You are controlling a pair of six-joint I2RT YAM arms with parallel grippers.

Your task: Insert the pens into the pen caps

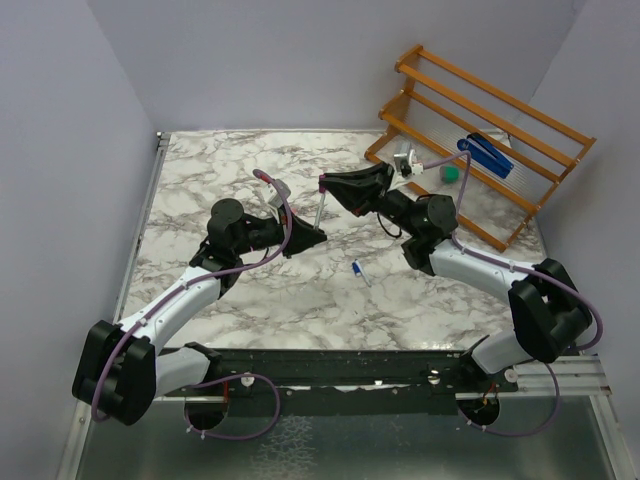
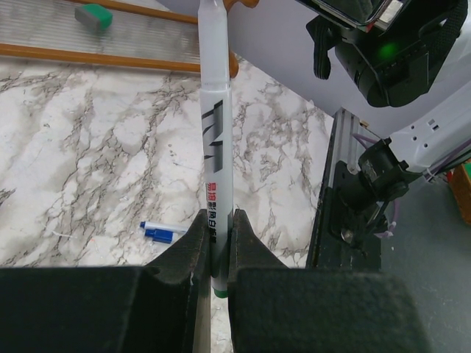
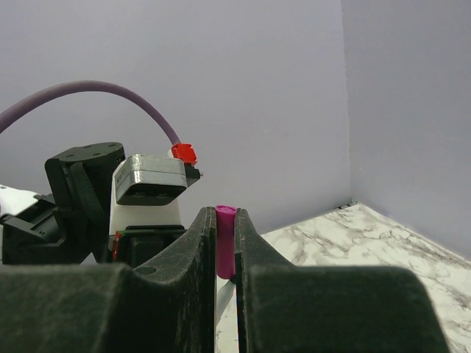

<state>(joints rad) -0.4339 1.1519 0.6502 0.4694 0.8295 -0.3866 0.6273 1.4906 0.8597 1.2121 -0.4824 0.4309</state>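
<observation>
My left gripper (image 1: 305, 238) (image 2: 218, 229) is shut on a white pen (image 2: 218, 140) with black print and a green butt end. The pen (image 1: 316, 212) stands steeply upward toward my right gripper (image 1: 323, 184) (image 3: 225, 220). That gripper is shut on a pink pen cap (image 3: 225, 239), held just above the left gripper. The white barrel (image 3: 223, 296) shows directly under the cap and seems to meet it; how deep it sits is hidden by the fingers. A second pen with a blue cap (image 1: 358, 271) (image 2: 162, 231) lies flat on the marble in the middle.
A slatted wooden rack (image 1: 500, 120) leans at the back right, with a blue stapler-like object (image 1: 487, 155) on it and a green block (image 1: 452, 173) (image 2: 93, 16) on its lower shelf. Purple walls enclose the table on three sides.
</observation>
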